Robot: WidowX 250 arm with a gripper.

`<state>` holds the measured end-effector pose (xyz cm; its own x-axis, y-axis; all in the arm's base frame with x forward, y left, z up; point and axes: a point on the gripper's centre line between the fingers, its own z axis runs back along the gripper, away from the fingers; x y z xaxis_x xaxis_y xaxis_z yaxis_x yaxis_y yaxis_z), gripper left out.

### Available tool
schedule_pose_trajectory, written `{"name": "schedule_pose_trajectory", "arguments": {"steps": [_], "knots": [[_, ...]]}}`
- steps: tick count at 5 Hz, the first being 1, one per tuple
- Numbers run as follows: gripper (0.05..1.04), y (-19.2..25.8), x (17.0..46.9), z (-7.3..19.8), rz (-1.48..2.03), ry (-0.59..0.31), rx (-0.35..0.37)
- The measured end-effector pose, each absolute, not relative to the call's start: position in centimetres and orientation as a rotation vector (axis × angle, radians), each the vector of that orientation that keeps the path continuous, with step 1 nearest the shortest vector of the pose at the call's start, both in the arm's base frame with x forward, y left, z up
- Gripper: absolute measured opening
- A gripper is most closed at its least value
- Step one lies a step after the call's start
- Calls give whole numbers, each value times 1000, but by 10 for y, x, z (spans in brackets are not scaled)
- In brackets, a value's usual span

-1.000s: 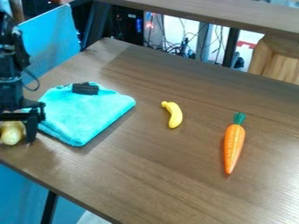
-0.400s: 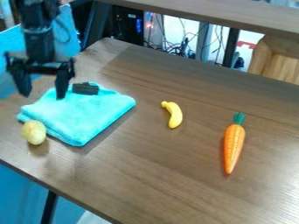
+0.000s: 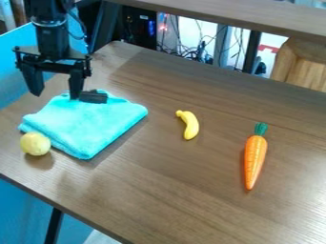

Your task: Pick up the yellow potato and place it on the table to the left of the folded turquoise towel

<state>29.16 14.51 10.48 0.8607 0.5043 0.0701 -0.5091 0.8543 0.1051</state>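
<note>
At the upper left of the view, over the far left part of the table (image 3: 166, 190): black gripper (image 3: 56, 95), pointing downward, with the two fingers spread well apart and nothing between them. Just beside the right-hand fingertip in the view, a small dark block (image 3: 94, 97); whether touching it or a little clear of it, cannot tell. On the far part of a folded turquoise cloth (image 3: 96, 121), that block, with its long axis running across the view, left to right, and dipping very slightly toward the right. Lying on the table beneath it, the cloth, roughly four-sided, with one corner toward the near edge, one toward the right and one toward the left.

By the cloth's left corner, a yellowish potato-like object (image 3: 35, 144), almost round as seen from here; too round to tell a long axis. To the right of the cloth and well apart from it, a yellow banana (image 3: 190, 126), set lengthwise from far to near, with the stem end to the far left and the curve bulging to the right. Farther right, an orange carrot (image 3: 255, 156), also lengthwise from far to near, green top (image 3: 260, 128) at the far end, narrow tip toward the near side and a little left.
</note>
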Motion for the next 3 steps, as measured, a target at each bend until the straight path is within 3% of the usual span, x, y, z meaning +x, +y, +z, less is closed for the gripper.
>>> {"name": "schedule_pose_trajectory", "arguments": {"steps": [3], "knots": [[1000,137,297,95,463,-12,127]]}}
